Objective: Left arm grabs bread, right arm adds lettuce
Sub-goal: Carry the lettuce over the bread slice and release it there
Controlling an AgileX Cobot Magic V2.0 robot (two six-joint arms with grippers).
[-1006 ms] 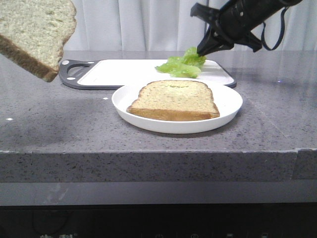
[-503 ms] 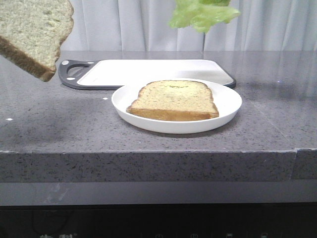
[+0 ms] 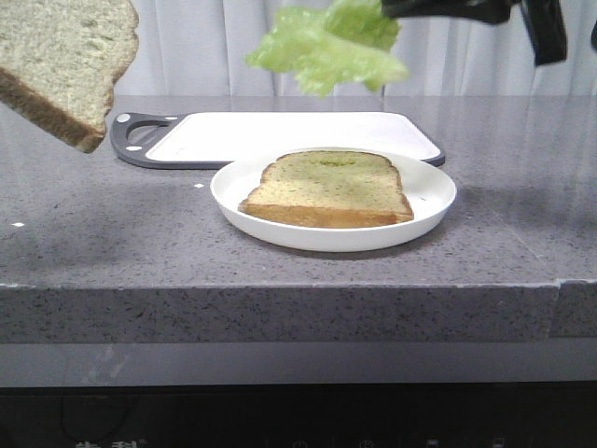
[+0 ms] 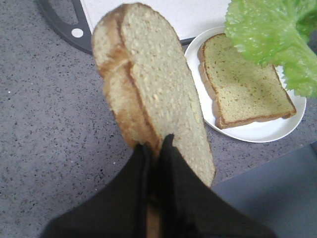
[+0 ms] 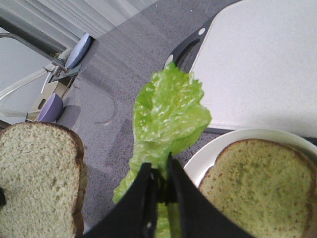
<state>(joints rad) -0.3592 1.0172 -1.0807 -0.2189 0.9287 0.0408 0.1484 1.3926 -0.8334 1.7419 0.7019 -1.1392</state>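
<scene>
My left gripper (image 4: 156, 144) is shut on the thick bread slice (image 4: 153, 84), gripping its crust edge. In the front view the bread (image 3: 65, 65) hangs high at the far left, and the gripper itself is out of that frame. My right gripper (image 5: 159, 166) is shut on the ruffled green lettuce leaf (image 5: 168, 114). In the front view the lettuce (image 3: 326, 47) hangs in the air above the far side of the white plate (image 3: 429, 201). Only part of the right gripper (image 3: 438, 7) shows there, at the top edge.
A thinner toast slice (image 3: 326, 187) lies flat on the plate. A white cutting board (image 3: 280, 131) with a dark rim and handle lies behind the plate. The grey stone counter (image 3: 112, 243) ends in a front edge near the camera.
The lettuce has been lifted off the cutting board and carried up, then left toward the plate. The right arm rose to the top of the frame. The bread has stayed put.
</scene>
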